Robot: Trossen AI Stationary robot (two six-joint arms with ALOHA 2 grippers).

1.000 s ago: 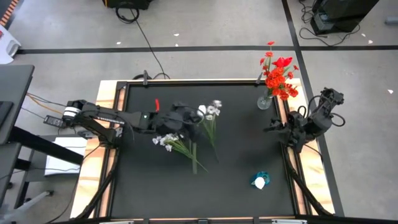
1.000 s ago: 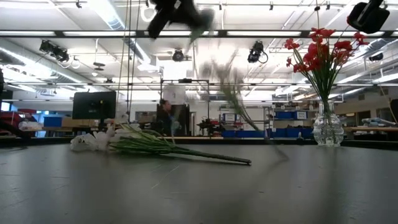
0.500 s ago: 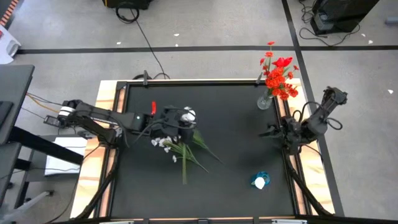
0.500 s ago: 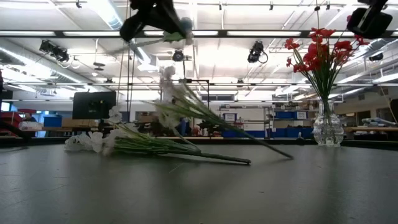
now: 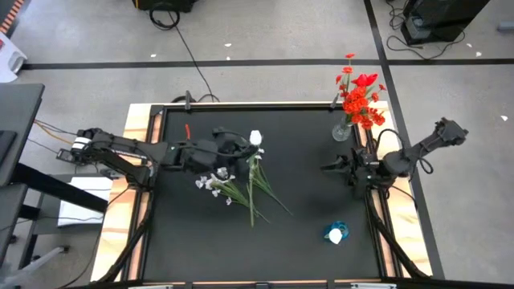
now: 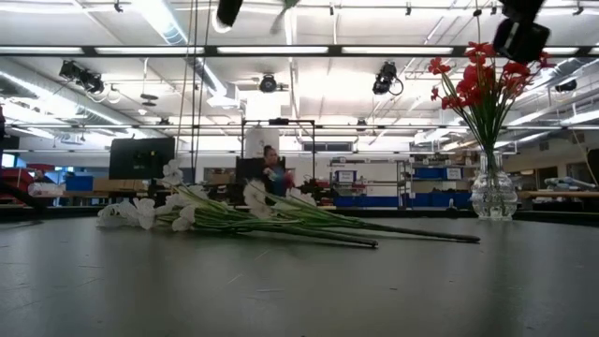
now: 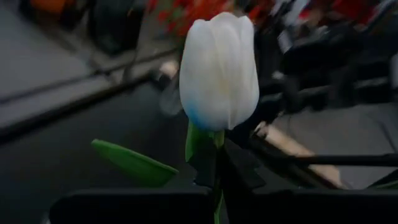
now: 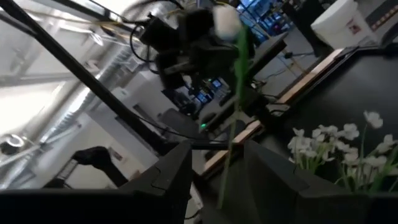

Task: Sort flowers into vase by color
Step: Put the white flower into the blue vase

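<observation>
Left tool stretched flat over the worktop, pinching a white tulip. Right tool reached toward it, fingers spread.

High view: overhead, facing straight down; takes in the whole black worktop, both arms and surrounding floor.

Low view: at worktop height, facing level across the surface into the room behind; arms enter from the upper edge. Shares with the high view the white flowers lying flat and the vase of red flowers at the far corner.

Left wrist view: on the left arm, very close to a white tulip bloom that fills the centre; background blurred, possibly the right arm beyond.

Right wrist view: on the right arm, tilted, looking across the worktop to the left claw; shares the tulip and white flowers.
</observation>
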